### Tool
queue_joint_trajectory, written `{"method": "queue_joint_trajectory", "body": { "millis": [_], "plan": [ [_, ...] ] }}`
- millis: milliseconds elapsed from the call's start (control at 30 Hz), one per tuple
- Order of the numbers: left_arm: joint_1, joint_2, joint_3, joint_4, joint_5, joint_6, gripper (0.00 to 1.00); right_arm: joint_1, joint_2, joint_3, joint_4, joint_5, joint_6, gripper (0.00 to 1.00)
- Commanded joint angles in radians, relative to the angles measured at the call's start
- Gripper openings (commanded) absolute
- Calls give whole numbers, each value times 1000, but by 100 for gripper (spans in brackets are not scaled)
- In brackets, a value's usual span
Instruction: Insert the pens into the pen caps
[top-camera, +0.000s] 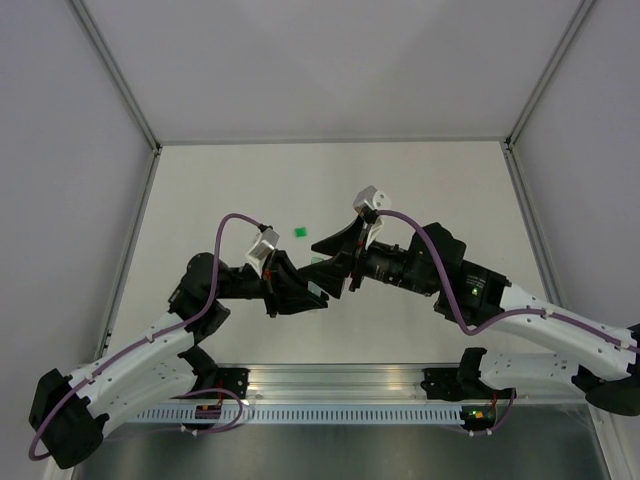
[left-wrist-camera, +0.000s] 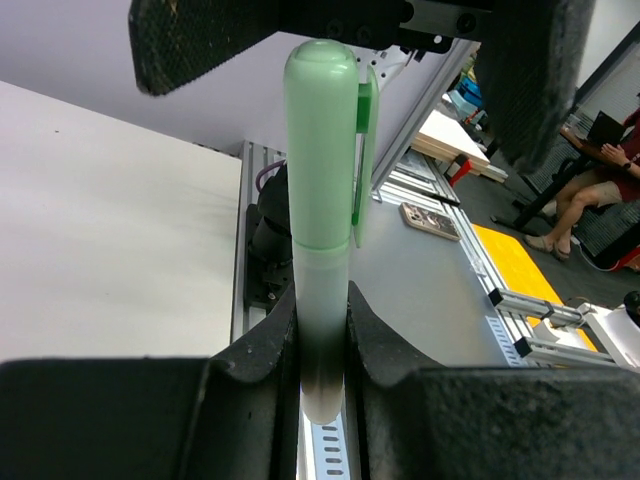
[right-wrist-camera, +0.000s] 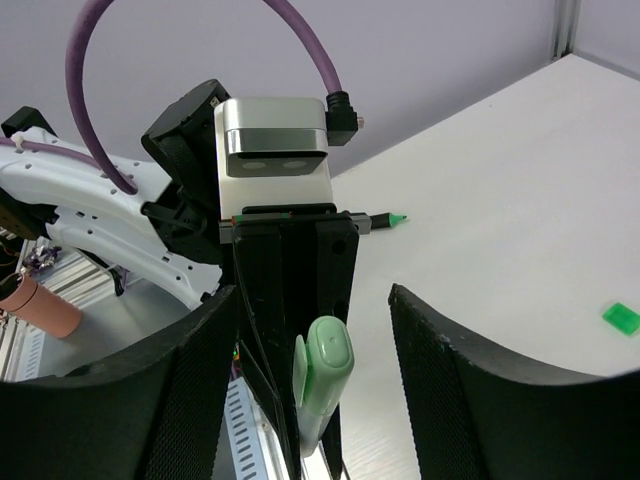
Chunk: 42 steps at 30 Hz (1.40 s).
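My left gripper (left-wrist-camera: 322, 350) is shut on the barrel of the pale mint green pen (left-wrist-camera: 320, 290), which stands up from the jaws. A green cap (left-wrist-camera: 325, 140) sits on the pen's end. My right gripper (right-wrist-camera: 312, 300) is open, with one finger on each side of that capped end (right-wrist-camera: 328, 365) and not touching it. In the top view the two grippers meet above the table's middle (top-camera: 325, 270). The dark piece with a green tip (right-wrist-camera: 385, 220) is part of the left gripper. A small flat green block (top-camera: 299, 232) lies on the table and also shows in the right wrist view (right-wrist-camera: 620, 318). The orange pen and orange cap are out of view.
The white table (top-camera: 430, 180) is bounded by grey walls at the back and sides. An aluminium rail (top-camera: 340, 385) with the arm bases runs along the near edge.
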<state>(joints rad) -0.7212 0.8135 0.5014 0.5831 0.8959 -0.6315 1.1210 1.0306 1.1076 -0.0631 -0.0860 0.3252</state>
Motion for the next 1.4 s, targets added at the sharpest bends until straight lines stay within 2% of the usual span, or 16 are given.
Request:
{"method": "queue_joint_trajectory", "body": {
  "millis": [0, 133, 233, 267, 333, 367, 400, 633, 733, 933, 1200, 1367],
  "plan": [
    [2, -14, -8, 61, 3, 15, 2, 5, 22, 31, 19, -17, -11, 67],
    [3, -11, -8, 64, 5, 15, 2, 3, 31, 14, 48, -23, -8, 58],
    [2, -11, -9, 66, 5, 16, 2, 5, 26, -8, 54, -23, 0, 43],
    [2, -11, -11, 66, 3, 16, 2, 3, 20, -27, 75, -29, 3, 32],
    [3, -11, -11, 69, -2, 15, 2, 3, 13, -51, 100, -52, 9, 21],
    [2, -14, -11, 72, -5, 13, 2, 3, 10, -73, 103, -58, 12, 7],
    [3, -14, -11, 75, -9, 10, 2, 5, 9, -84, 101, -61, 14, 0],
    [3, -34, 28, 90, -61, -56, 2, 5, -4, -242, 98, -124, 9, 0],
    [2, -28, 34, 168, -61, -126, 2, 3, -13, -291, 109, -161, -9, 0],
    [3, 4, 94, 221, -58, -214, 2, 3, 5, -331, 117, -225, -3, 0],
    [5, 13, 219, 54, -129, -166, 2, 3, 20, -384, 128, -244, 26, 0],
    [6, -16, 305, -135, -227, -73, 2, 5, 43, -426, 158, -287, 83, 0]
  ]
}}
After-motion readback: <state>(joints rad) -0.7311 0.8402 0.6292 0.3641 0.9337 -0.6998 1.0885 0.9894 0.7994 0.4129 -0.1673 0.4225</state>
